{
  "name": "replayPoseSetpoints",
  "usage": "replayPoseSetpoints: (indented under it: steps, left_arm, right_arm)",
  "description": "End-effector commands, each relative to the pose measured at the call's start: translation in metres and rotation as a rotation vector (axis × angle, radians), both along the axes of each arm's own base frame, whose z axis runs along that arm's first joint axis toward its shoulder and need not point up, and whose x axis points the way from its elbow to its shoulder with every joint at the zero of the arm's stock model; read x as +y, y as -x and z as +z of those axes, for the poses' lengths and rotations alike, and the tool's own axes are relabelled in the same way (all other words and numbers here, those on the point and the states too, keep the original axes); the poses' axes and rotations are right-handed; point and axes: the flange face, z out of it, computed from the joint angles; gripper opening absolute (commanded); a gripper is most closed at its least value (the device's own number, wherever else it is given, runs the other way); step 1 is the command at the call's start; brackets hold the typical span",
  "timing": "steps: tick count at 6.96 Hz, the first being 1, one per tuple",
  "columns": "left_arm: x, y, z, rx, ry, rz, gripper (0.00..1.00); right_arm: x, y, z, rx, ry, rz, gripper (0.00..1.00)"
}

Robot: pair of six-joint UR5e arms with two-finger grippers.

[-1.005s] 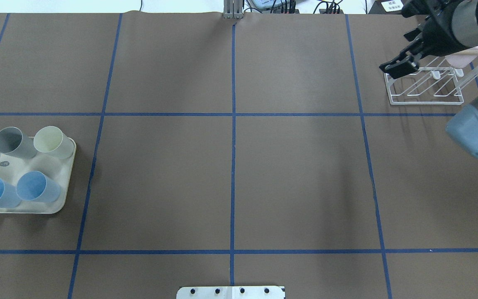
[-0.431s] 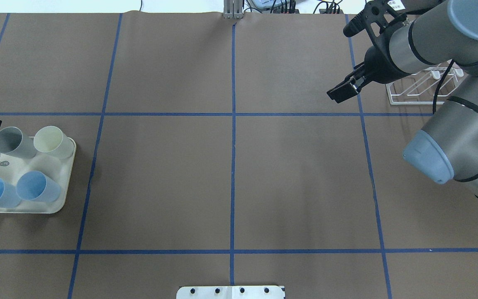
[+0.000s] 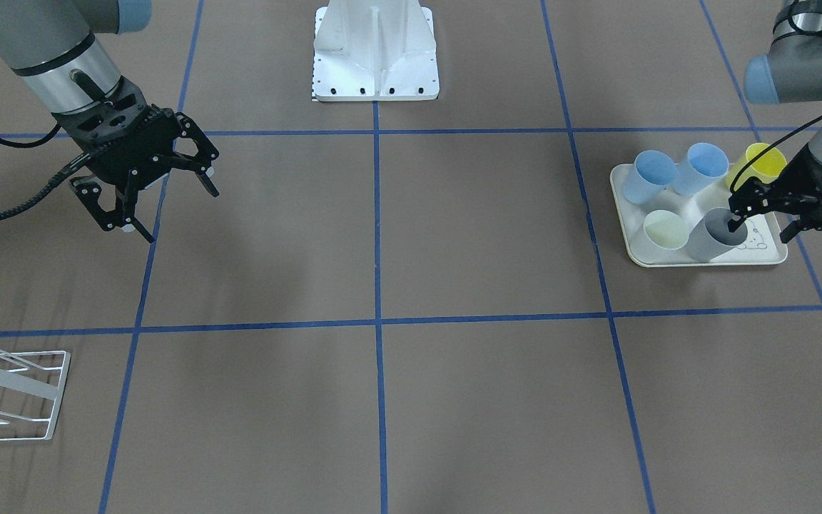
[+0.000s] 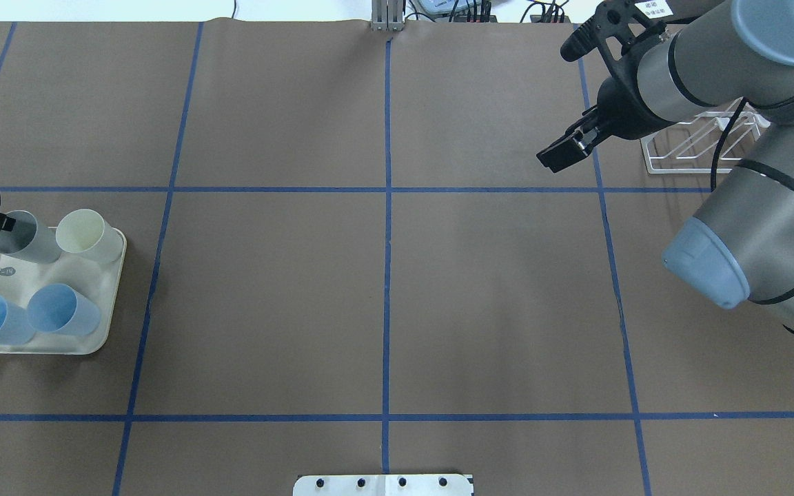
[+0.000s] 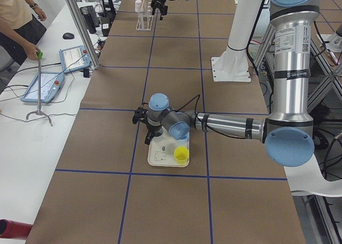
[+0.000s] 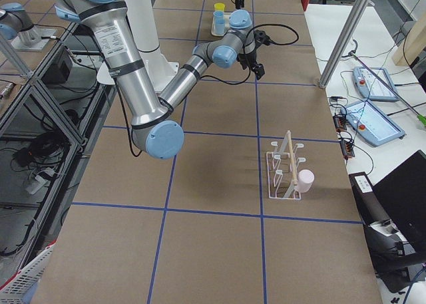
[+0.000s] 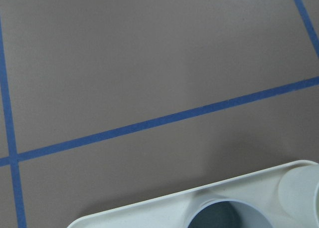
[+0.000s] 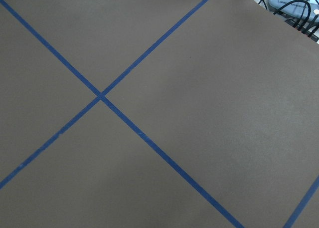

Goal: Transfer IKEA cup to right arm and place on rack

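Observation:
Several IKEA cups stand on a cream tray [image 3: 764, 255] [image 4: 104, 334]: a grey cup [image 3: 707, 243] [image 4: 32, 241], a cream one [image 3: 664, 230], two blue ones [image 3: 650, 175] and a yellow one [image 3: 760, 163]. My left gripper [image 3: 760, 225] is open at the grey cup, one fingertip [image 4: 5, 223] over its mouth and the other outside its wall. The left wrist view shows that cup's rim [image 7: 224, 208]. My right gripper [image 3: 179, 214] hangs open and empty above the table, left of the white wire rack [image 4: 690, 148] [image 3: 18, 400].
A pink cup [image 6: 305, 179] lies on the rack [image 6: 285, 177] beside its wooden peg. The robot's white base [image 3: 375, 50] stands at the table's near edge. Blue tape lines [image 4: 387, 275] cross the brown table. A person stands by the side bench [image 5: 48, 84].
The right arm has swung from over the rack leftward toward the table's middle, gripper still open. The left gripper has come in from the table's end to the grey cup.

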Motion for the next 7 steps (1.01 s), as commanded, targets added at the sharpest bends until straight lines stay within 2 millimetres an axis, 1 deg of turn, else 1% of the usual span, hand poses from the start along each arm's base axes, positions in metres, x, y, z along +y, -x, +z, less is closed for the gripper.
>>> replayPoseSetpoints:
  steps: [1,2,3,4,7]
  left_arm:
    - [0.0129,-0.0074,0.0086,0.017,-0.009,0.032,0.7]
    - [0.0181,-0.008,0.0102,0.035,0.002,0.051,0.46]
    - [0.0192,-0.0082,0.0085,0.049,0.006,0.061,0.19]
    - [0.0189,-0.0088,0.0069,0.053,0.008,0.063,0.0]
    - [0.0173,-0.0112,0.0042,0.066,0.011,0.074,0.0]
  right_arm:
    - [0.0002,0.0003,-0.001,-0.001,-0.001,0.0,1.0]
    - [0.0002,0.0003,-0.001,-0.001,-0.001,0.0,1.0]
    - [0.0001,0.0002,-0.001,0.0,-0.002,0.001,1.0]
    - [0.0001,0.0002,-0.001,0.0,-0.002,0.001,1.0]
    - [0.0,0.0001,-0.0001,0.002,-0.001,0.002,1.0]
